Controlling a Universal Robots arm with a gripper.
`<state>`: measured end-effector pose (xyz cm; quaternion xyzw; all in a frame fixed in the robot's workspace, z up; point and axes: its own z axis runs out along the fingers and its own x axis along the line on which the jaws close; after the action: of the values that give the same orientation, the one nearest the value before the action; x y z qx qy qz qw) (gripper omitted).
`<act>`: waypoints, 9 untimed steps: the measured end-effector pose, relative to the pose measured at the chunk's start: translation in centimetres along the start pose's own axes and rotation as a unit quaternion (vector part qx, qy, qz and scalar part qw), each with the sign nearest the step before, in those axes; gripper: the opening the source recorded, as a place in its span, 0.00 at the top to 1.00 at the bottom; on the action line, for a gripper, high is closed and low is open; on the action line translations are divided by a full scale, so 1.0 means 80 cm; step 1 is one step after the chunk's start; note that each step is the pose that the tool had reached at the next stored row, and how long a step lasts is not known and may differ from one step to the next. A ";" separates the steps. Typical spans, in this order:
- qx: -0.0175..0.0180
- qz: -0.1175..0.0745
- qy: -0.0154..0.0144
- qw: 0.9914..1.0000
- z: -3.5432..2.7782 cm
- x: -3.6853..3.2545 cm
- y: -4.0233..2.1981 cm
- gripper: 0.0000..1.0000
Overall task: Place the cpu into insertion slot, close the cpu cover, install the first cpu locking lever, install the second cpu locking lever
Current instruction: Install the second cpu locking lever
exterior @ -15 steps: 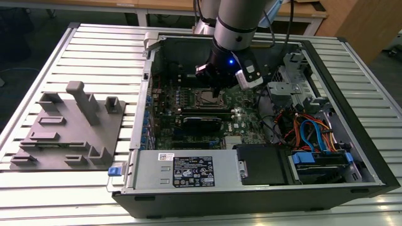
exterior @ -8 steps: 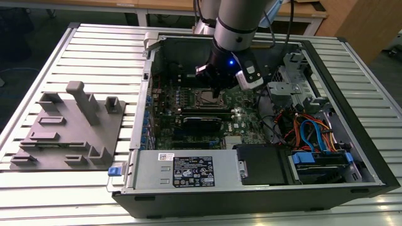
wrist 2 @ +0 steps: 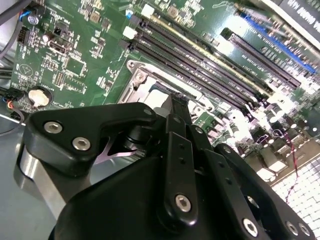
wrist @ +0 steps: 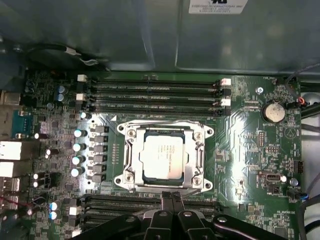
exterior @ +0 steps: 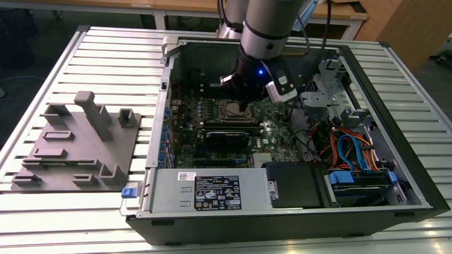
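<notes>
we see the gripper (wrist: 172, 197) with its fingertips pressed together and nothing between them, hanging at the edge of the insertion slot (wrist: 125, 175) on the green board. the cpu (wrist: 163, 157) lies flat in the slot, its silvery top showing through the window of the cpu cover (wrist: 164, 128), which sits down around it. in the exterior view the gripper (exterior: 242, 108) stands just over the insertion slot (exterior: 229, 111) inside the open computer case (exterior: 395, 79). risk, as we judge it: the tips are close to the cover frame, so a slanted push could skid off the thin metal onto the board. long black memory slots (wrist: 155, 95) run along both sides of the socket, a row of capacitors (wrist: 79, 152) stands beside it, and a coin battery (wrist: 274, 112) sits well apart. loose cables (exterior: 346, 148) lie toward the exterior view's right, a grey parts fixture (exterior: 78, 143) outside the case on its left.
</notes>
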<state>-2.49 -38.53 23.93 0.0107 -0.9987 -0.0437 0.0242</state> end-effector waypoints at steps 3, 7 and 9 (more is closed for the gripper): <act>-0.001 0.000 0.000 1.000 0.0005 0.0010 -0.0048 0.90; -0.006 0.000 0.000 1.000 0.0033 0.0103 -0.0062 0.90; -0.007 0.000 0.001 1.000 0.0046 0.0129 -0.0079 0.90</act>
<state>-3.53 -39.15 23.56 0.0111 -0.9983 -0.0509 0.0256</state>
